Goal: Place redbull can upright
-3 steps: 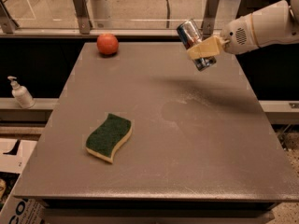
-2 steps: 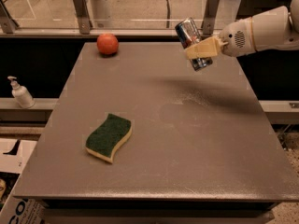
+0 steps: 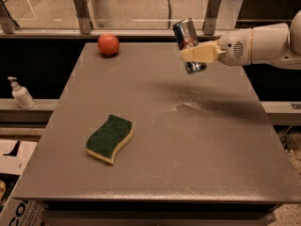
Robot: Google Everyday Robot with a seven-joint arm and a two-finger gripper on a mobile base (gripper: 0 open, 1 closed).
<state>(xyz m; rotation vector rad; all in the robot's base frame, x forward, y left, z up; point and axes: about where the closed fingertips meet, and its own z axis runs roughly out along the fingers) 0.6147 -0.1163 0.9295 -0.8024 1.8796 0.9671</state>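
The redbull can (image 3: 187, 35) is a slim silver and blue can, held in the air above the far right part of the grey table (image 3: 155, 173). It stands nearly upright, leaning slightly left at the top. My gripper (image 3: 195, 54) comes in from the right on a white arm and is shut on the can's middle, its tan fingers (image 3: 201, 53) across the can's front. The can's lower end shows below the fingers, well above the table top.
A red apple (image 3: 108, 44) sits at the table's far left corner. A green and yellow sponge (image 3: 110, 138) lies left of the table's middle. A white pump bottle (image 3: 20, 93) stands on a ledge off the left edge. A glass rail runs behind the table.
The gripper with the can has moved slightly left. The can stands a bit more upright than before. The sponge and apple have not moved.
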